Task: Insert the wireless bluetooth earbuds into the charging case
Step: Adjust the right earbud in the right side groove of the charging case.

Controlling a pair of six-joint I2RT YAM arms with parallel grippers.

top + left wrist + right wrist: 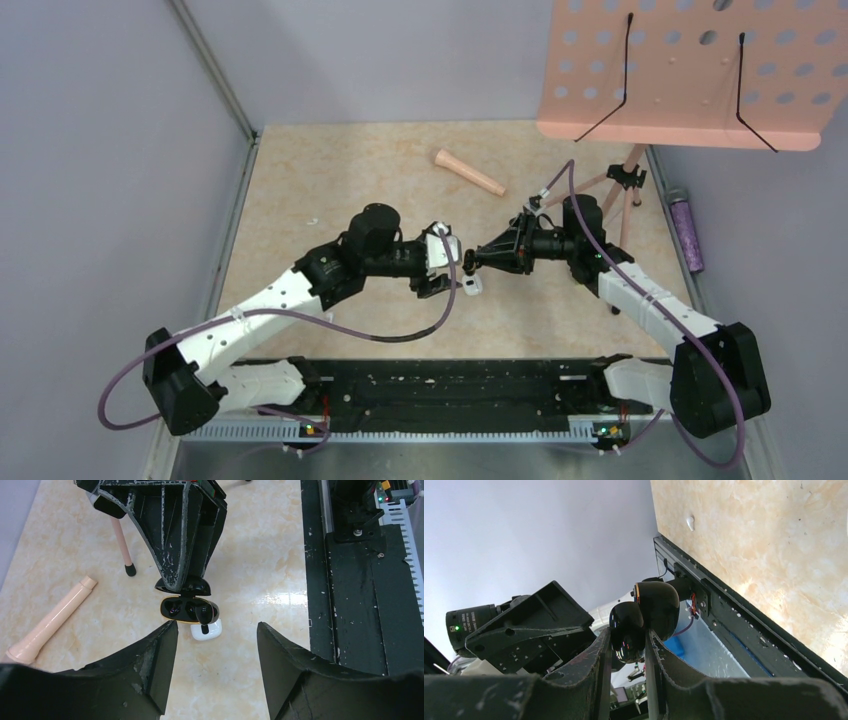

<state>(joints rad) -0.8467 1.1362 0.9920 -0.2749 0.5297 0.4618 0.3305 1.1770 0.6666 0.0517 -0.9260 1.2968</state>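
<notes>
Over beige marbled worktop (330,170): L hand (215,630) wide open, empty. R hand (627,635) clamped on open glossy black clamshell charging case (189,609), held off worktop; wells' contents unclear. One tiny white plastic earbud (312,220) lies on worktop, well left of both hands.

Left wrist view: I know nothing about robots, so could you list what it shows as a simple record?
Charging case: black, glossy, lid open, held above the table
Holder: right gripper, shut on the case's rounded shell
Left gripper: open, empty, facing the case
Small white object: rounded, on the table just under the case; cannot tell what it is
Pink tube: lying flat, off to one side
</notes>
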